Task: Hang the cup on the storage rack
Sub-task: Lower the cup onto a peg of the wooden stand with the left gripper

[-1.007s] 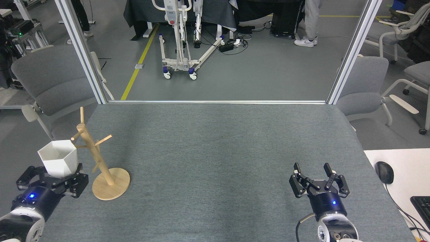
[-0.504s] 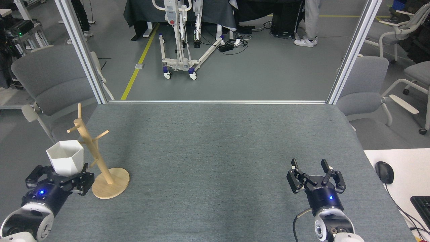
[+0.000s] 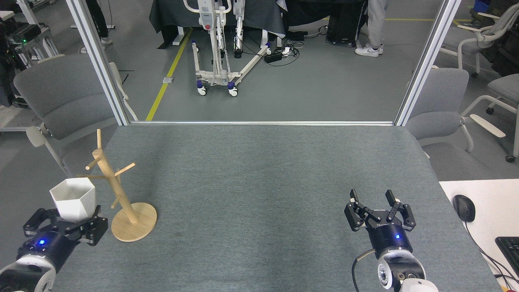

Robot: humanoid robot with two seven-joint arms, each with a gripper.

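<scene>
White faceted cup [image 3: 73, 201], upright, mouth open upward, clamped at its base in left pincer [image 3: 65, 221], just left of wooden rack [image 3: 120, 202] with round base, leaning post, thin pegs.

cup [image 3: 73, 201]: our left gripper [image 3: 65, 225] hides its base | keyboard [image 3: 509, 247]: cut by right edge | person [image 3: 373, 24]: we see only legs at top edge

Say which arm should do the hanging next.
Left. Its pincer holds the cup right beside the rack. The right pincer is open, empty and far across the table.
</scene>
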